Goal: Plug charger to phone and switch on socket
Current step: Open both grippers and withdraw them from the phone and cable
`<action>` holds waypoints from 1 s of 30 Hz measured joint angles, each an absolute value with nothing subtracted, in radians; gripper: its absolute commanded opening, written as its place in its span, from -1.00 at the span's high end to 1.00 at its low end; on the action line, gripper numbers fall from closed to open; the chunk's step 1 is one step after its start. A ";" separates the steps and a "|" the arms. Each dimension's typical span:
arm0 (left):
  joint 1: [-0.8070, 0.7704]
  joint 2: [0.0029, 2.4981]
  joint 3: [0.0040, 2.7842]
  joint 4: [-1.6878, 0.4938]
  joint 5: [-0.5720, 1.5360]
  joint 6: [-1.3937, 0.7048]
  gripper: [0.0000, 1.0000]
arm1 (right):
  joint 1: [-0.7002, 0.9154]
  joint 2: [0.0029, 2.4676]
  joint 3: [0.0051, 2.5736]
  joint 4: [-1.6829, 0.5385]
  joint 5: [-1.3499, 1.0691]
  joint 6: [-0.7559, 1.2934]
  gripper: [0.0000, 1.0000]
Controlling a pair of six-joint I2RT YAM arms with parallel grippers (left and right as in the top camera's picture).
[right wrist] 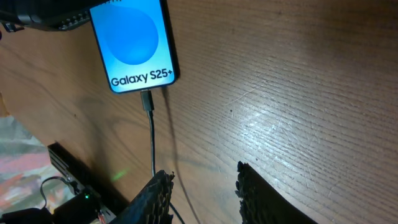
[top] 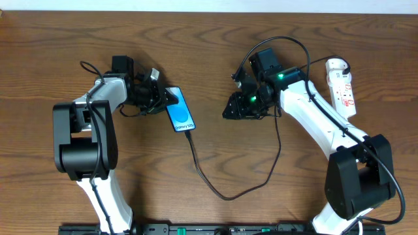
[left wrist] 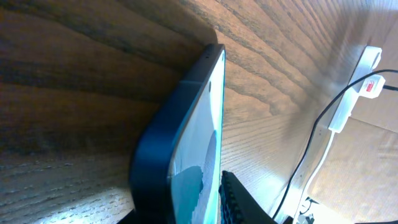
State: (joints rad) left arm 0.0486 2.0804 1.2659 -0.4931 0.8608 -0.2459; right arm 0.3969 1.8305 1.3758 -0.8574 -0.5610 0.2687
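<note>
On table (top: 209, 52), charger (right wrist: 152, 143) plugged into phone (top: 180, 110), left hand (top: 162, 96) unclear, right hand (right wrist: 204, 175) spread empty

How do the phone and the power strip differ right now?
The phone is dark-framed with a lit blue screen; the power strip is white with red marks. The phone has the black charger cable plugged into its bottom end and the left gripper at its top end; no gripper is at the power strip. Only the power strip lies flat on the table.
</note>
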 measured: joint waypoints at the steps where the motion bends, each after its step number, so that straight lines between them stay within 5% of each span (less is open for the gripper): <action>1: 0.049 2.080 1.266 -0.493 0.860 -0.246 0.49 | 0.397 1.831 1.376 -0.858 -0.561 0.269 0.33; 13: 0.049 2.080 1.266 -0.501 0.828 -0.242 0.15 | 0.397 1.831 1.376 -0.860 -0.560 0.269 0.32; 30: 0.042 2.054 1.277 -0.540 0.693 -0.238 0.12 | 0.397 1.831 1.376 -0.863 -0.554 0.259 0.29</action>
State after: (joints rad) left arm 0.0418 2.0537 1.2766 -0.5396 0.6930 -0.2382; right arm 0.3969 1.8305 1.3758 -0.8635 -0.5545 0.2588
